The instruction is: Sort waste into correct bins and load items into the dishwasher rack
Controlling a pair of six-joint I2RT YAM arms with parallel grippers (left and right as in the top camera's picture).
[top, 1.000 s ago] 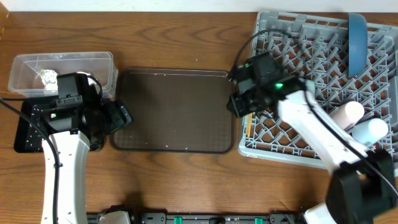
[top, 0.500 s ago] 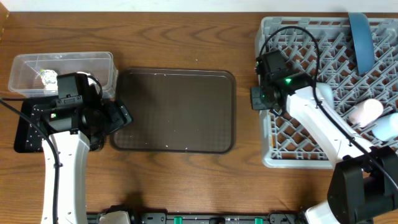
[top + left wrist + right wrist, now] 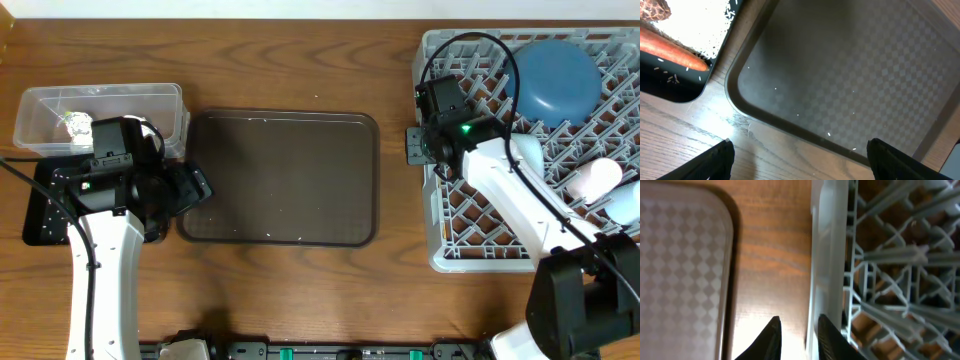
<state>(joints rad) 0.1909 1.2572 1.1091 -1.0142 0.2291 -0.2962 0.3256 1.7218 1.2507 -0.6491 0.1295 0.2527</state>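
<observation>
1. Dishwasher rack [image 3: 435, 215] is seen at right, blue plate [image 3: 550, 78] inside, upper right.
2. Left end effector [image 3: 800, 147] is shown released; carrot [image 3: 670, 47] lies upper left.
3. Right end effector [image 3: 799, 322] is set at rack wall [image 3: 827, 255]; it is partly open. The plate has toppled over.

- A dark brown serving tray [image 3: 280, 175] lay flat in the middle of the overhead frame.
- The wooden table [image 3: 300, 60] under it filled the whole background.

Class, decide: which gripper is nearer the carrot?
Left. The left gripper hovers beside the black tray holding the carrot; the right gripper is at the rack's left wall.
</observation>
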